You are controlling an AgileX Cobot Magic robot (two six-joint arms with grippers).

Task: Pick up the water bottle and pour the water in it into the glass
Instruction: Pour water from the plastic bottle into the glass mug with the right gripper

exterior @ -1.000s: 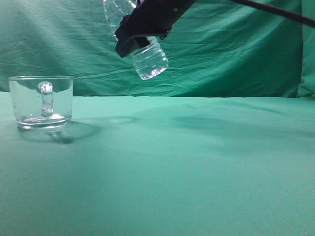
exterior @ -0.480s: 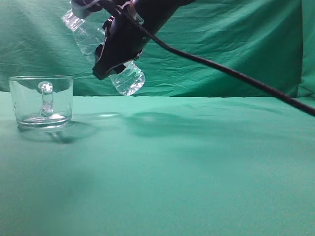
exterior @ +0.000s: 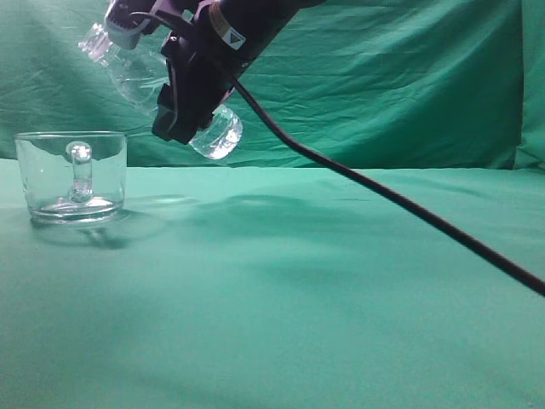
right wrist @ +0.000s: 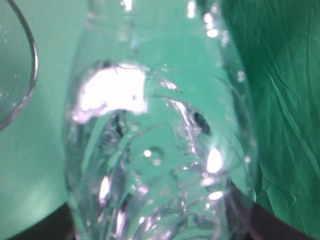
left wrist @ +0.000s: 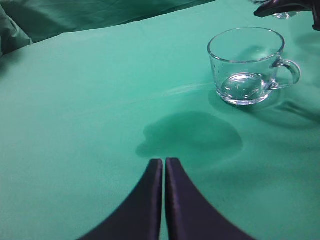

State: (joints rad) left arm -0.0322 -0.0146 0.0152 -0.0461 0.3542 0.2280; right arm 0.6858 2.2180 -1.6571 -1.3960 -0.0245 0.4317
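My right gripper is shut on the water bottle, a clear ribbed plastic bottle held in the air, tilted with its neck up-left and its base down-right. The neck is above the right side of the glass, a clear mug with a looped handle standing on the green cloth at the left. In the right wrist view the bottle fills the frame, with the glass rim at the left edge. The left wrist view shows the glass and my shut, empty left gripper. No water lies in the glass bottom.
A green cloth covers the table and a green cloth backdrop hangs behind. The right arm's black cable runs from the gripper down to the right across the exterior view.
My right gripper has carried the bottle left and down toward the glass and tilted it more, so its neck now reaches over the glass's right side.
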